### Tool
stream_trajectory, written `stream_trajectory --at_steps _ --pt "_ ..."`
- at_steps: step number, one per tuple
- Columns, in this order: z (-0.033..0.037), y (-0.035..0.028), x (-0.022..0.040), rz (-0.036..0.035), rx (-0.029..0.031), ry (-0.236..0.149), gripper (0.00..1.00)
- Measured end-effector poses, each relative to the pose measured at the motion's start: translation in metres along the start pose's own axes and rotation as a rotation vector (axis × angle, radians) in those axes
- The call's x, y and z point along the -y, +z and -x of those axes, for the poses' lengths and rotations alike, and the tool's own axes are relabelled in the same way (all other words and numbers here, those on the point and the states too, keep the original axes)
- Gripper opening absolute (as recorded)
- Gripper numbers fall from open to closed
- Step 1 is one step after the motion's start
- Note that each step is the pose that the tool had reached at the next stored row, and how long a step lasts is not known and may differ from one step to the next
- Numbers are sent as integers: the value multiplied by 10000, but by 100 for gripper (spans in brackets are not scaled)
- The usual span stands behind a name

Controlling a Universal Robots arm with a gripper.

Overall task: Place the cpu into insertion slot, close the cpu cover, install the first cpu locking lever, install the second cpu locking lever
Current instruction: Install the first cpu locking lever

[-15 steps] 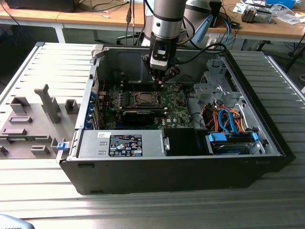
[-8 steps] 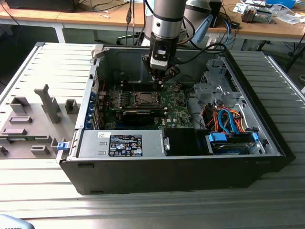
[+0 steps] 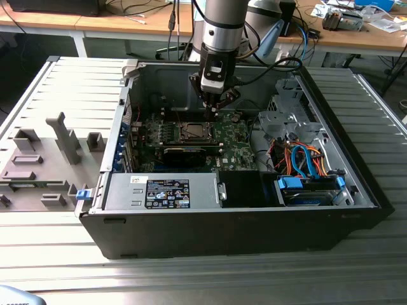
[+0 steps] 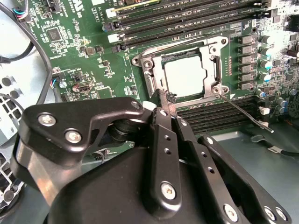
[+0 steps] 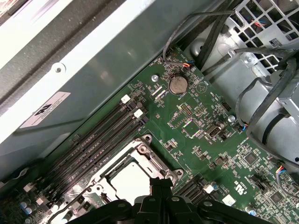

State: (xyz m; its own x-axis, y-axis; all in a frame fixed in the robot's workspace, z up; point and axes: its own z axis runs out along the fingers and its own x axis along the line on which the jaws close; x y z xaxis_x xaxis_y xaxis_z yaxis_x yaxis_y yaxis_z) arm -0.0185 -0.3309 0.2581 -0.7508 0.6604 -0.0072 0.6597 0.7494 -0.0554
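Just beyond the tips of your tool (image 4: 164, 97), the cpu (image 4: 184, 77) sits in the insertion slot (image 4: 164, 59). Its silver top shows through the opening of the cpu cover (image 4: 150, 73), which lies flat over it. The tool's fingers are pressed together at the cover's nearest corner; you cannot tell whether they touch it. Off to one side of the tool, a thin locking lever (image 4: 245, 114) juts out free above the green motherboard (image 4: 70, 51).
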Motion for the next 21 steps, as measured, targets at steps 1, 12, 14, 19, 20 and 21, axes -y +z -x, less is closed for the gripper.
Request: stream_trajectory --at_steps 1,12,14,19,20,21 --pt "0 0 0 0 0 -5 11" --pt "0 0 0 1 5 -82 11" --pt "0 0 0 1 6 -94 11" --pt "0 0 0 2 8 -133 11" --pt "0 0 0 1 9 -138 11" --pt "0 0 0 2 9 -150 11"
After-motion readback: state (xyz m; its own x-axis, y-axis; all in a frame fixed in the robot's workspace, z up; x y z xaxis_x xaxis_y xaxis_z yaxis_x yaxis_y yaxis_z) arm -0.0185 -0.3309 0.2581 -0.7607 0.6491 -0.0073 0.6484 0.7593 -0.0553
